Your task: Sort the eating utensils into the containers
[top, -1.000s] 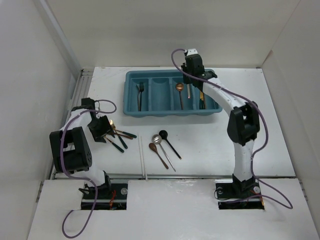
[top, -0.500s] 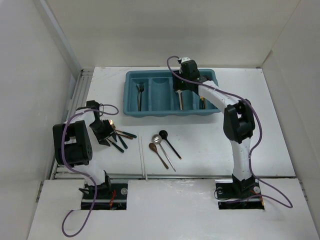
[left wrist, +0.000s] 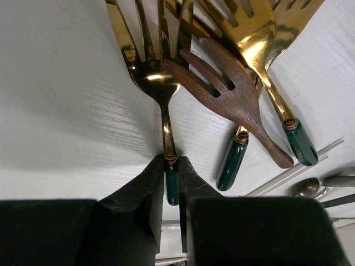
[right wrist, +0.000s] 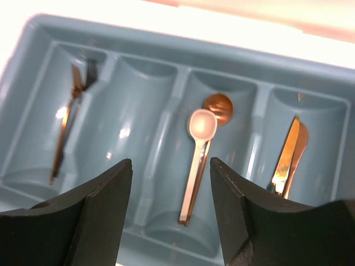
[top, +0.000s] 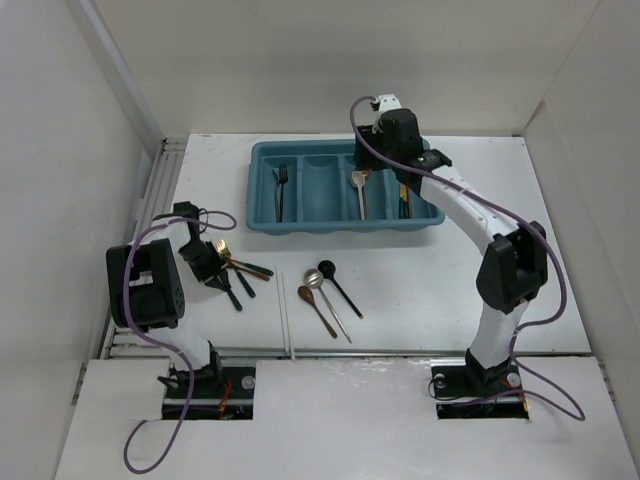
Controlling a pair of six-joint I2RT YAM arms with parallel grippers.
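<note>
On the near left, my left gripper (left wrist: 171, 166) pinches the gold fork (left wrist: 148, 75); I'd lift straight up. Far off, my right gripper (right wrist: 171, 163) gapes above the tray (right wrist: 138, 41).

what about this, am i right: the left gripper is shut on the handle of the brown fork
Not quite. The left gripper is shut on the green handle of a gold fork; the brown fork lies ungripped. The left wrist view shows it.

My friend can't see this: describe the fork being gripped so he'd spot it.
On the table's left side lies a fork pile. It's the gold fork at the pile's edge, the only one with its green handle between black fingers.
</note>
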